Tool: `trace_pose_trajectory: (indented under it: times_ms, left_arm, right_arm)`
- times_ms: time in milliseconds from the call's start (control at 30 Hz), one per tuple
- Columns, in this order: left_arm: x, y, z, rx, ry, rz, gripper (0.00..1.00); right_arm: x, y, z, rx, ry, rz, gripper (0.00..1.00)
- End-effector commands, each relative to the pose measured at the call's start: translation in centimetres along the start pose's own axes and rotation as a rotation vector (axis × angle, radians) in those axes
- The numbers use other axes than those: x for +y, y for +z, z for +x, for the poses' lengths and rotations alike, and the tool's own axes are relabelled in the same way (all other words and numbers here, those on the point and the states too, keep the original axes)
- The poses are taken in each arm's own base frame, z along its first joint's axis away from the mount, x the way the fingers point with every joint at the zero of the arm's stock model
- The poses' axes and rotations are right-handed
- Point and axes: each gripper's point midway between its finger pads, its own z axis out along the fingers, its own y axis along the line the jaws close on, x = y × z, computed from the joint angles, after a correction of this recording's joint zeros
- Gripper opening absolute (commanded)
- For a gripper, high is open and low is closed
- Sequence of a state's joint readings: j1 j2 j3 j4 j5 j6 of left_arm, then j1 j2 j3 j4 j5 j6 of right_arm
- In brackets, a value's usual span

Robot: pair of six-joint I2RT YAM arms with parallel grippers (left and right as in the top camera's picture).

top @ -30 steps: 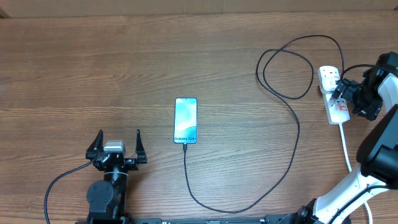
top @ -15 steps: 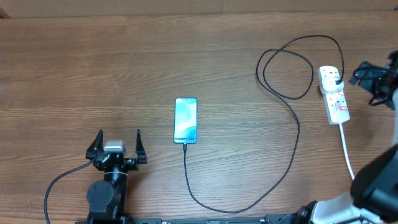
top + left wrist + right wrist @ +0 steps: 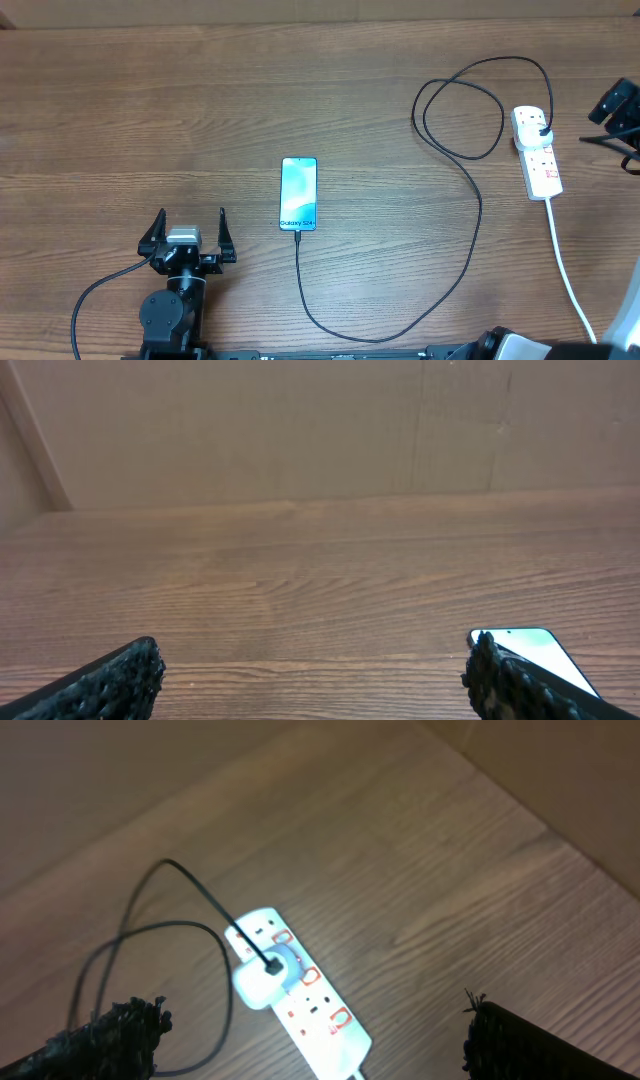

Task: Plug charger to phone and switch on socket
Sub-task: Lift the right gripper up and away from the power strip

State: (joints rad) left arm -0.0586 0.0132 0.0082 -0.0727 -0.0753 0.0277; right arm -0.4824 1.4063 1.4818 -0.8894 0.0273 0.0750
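Your right gripper [image 3: 308, 1025] hangs spread, the socket [image 3: 325, 1008] below between its fingers with the charger [image 3: 266, 965] plugged in. Your left gripper [image 3: 191, 215], also spread, idles with the phone [image 3: 299, 193] ahead-right and its cable in. Nothing needs holding.

The phone [image 3: 298, 193] lies left of the socket [image 3: 537, 155], the charger [image 3: 297, 262] stretched between them.

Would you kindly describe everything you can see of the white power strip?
The socket is a white, plastic-looking elongated strip with reddish switches, lying flat on the wooden table near its right side. The charger is plugged into its middle; a thick white cord leaves its near end. Nothing else touches it.
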Motion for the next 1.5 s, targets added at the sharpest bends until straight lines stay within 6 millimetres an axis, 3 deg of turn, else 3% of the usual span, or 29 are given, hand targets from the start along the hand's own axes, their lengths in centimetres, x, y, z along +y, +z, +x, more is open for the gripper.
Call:
trace_pose_trajectory:
  times_ms: [0, 400, 633, 900, 1167, 1467]
  left_arm:
    - [-0.1, 0.0, -0.1, -0.007, -0.013, 0.003, 1.0]
    - [-0.1, 0.0, -0.1, -0.007, -0.013, 0.003, 1.0]
    - [-0.1, 0.0, -0.1, -0.007, -0.013, 0.003, 1.0]
    - [-0.1, 0.0, -0.1, -0.007, -0.013, 0.003, 1.0]
    - [-0.1, 0.0, -0.1, -0.007, -0.013, 0.003, 1.0]
    - [-0.1, 0.0, -0.1, -0.007, -0.013, 0.003, 1.0]
  right_arm:
    - [1.2, -1.9, -0.7, -0.051, -0.018, -0.025, 1.0]
    - [8.6, -2.8, 0.9, -0.036, -0.149, -0.172, 1.0]
    - [11.7, -2.8, 2.2, -0.01, -0.208, -0.23, 1.0]
    - [12.0, -0.4, 3.8, 0.06, -0.221, -0.216, 1.0]
    - [11.5, 3.3, 7.5, 0.188, -0.237, -0.182, 1.0]
    - [11.2, 3.6, 8.4, 0.215, -0.24, -0.175, 1.0]
